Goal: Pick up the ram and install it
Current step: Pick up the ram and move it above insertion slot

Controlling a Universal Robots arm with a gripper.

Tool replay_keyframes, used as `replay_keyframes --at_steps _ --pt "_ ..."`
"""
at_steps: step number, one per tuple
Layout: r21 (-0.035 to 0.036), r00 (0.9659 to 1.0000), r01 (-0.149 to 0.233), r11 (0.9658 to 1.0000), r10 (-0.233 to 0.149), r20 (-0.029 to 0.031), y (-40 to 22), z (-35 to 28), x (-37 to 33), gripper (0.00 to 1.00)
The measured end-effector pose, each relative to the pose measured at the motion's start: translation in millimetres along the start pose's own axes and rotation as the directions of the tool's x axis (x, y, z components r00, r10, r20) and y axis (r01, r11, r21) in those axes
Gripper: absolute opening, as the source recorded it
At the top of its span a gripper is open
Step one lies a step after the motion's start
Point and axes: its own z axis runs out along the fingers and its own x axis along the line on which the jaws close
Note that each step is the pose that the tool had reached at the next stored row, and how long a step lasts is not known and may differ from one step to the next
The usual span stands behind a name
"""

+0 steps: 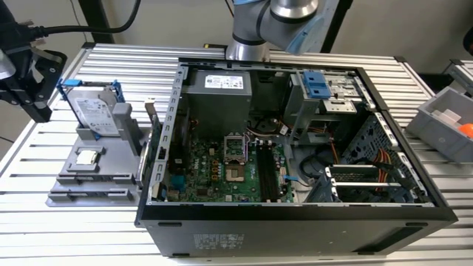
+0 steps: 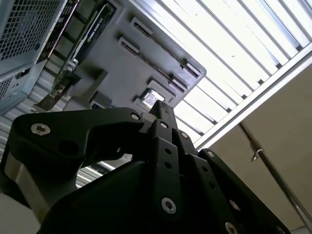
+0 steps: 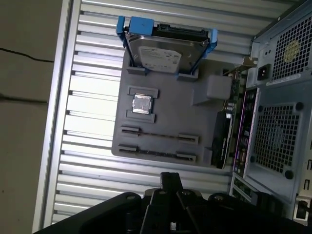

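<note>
The claw (image 3: 170, 178), largely cut off, hangs near the grey tray (image 3: 178, 106).

Your gripper (image 3: 170, 178) is matte black. Nearest it, the flat plastic parts tray (image 3: 165, 119) is plain grey. The rectangular hard drive (image 3: 158, 53) on it is silver in a bright blue frame, and the small square chip (image 3: 142, 104) is silver. The ribbed metal table (image 3: 92, 105) shows pale silver stripes.

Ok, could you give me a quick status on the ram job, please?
End effector shut, nothing seen in it, beside the gray holder, apart from it. Ram: cannot tell where. Hard drive and small chip sit on holder.
</note>
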Motion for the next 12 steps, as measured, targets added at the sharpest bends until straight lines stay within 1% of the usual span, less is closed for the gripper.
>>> replay_keyframes --at_steps 3,6,9,12 --pt "-0.0005 0.9996 0.029 0.9996 -0.029 -0.0015 0.0 -0.1 0.0 0.00" --pt "-0.0012 0.9981 0.062 0.9981 -0.062 -0.0030 0.0 0.0 0.0 0.00" --pt "-0.0021 0.9949 0.101 0.9949 -0.101 -0.0050 0.1 -0.1 0.0 0.00" --pt "-0.0031 0.9902 0.139 0.9902 -0.139 -0.0067 0.1 0.0 0.0 0.00"
